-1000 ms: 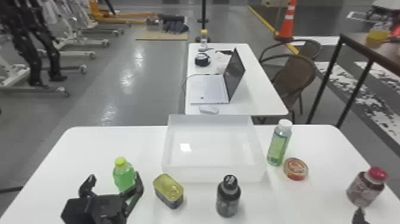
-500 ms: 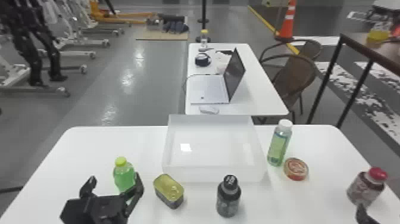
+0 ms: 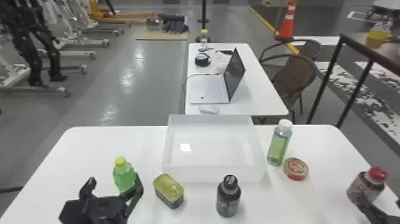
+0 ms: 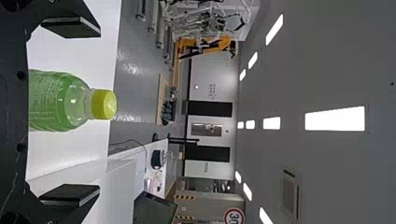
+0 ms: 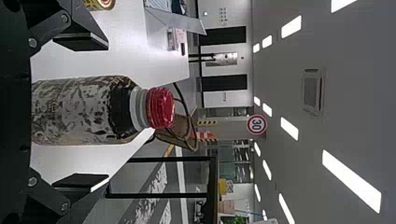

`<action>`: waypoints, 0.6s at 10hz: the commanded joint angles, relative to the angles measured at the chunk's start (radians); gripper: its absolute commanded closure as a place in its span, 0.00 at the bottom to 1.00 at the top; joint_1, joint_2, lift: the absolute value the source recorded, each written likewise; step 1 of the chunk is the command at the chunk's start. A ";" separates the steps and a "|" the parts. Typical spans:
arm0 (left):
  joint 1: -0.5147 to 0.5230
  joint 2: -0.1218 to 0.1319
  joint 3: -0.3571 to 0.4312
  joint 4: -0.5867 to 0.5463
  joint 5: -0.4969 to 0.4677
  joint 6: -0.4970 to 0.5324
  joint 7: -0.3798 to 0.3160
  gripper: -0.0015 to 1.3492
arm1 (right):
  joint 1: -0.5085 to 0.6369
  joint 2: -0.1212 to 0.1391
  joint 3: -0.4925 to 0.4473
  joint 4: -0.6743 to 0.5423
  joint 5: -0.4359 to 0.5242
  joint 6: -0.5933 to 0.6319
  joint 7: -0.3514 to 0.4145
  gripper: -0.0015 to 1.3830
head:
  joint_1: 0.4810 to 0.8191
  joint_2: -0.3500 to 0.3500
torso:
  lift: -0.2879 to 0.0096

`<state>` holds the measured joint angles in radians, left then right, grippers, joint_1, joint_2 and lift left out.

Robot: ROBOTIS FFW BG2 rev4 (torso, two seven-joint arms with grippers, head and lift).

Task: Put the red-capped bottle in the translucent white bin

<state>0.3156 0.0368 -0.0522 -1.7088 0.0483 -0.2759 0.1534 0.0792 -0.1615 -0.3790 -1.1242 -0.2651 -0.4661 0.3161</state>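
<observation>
At the table's right edge stands the red-capped bottle [image 3: 365,187], upright. My right gripper [image 3: 382,205] is at its near side; in the right wrist view the right gripper [image 5: 81,112] is open, its fingers apart on either side of the red-capped bottle [image 5: 84,111]. The translucent white bin [image 3: 214,174] sits mid-table with nothing inside. At the left, my left gripper [image 3: 114,181] is parked open just short of the green bottle [image 3: 123,177]; in the left wrist view the left gripper [image 4: 70,114] has the green bottle [image 4: 58,100] between its spread fingers, with gaps.
Near the bin's front are an oval-topped tin [image 3: 168,190] and a dark bottle [image 3: 228,198]. Right of the bin stand a white-capped green bottle [image 3: 279,144] and a round red tin [image 3: 295,169]. A second table [image 3: 259,89] with a laptop adjoins behind.
More of my right gripper has come into the head view, moving up and left to the red-capped bottle. The left arm stays where it was.
</observation>
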 commanded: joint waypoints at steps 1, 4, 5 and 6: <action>0.000 -0.001 0.000 0.000 0.004 0.000 0.000 0.09 | -0.036 -0.003 0.000 0.030 0.006 0.017 0.017 0.21 | 0.20 0.50 | 0.63; 0.007 -0.008 0.005 0.005 0.015 -0.008 0.000 0.09 | -0.073 0.030 0.000 0.069 0.046 0.026 0.014 0.15 | 0.20 0.50 | 0.63; 0.005 -0.006 0.003 0.005 0.015 -0.009 0.000 0.09 | -0.073 0.036 0.000 0.069 0.050 0.030 -0.002 0.06 | 0.20 0.50 | 0.63; 0.005 -0.005 0.003 0.005 0.016 -0.011 0.000 0.09 | -0.065 0.042 0.002 0.063 0.049 0.032 -0.031 0.04 | 0.20 0.50 | 0.63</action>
<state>0.3210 0.0310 -0.0489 -1.7043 0.0638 -0.2858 0.1534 0.0102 -0.1230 -0.3783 -1.0583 -0.2163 -0.4356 0.2853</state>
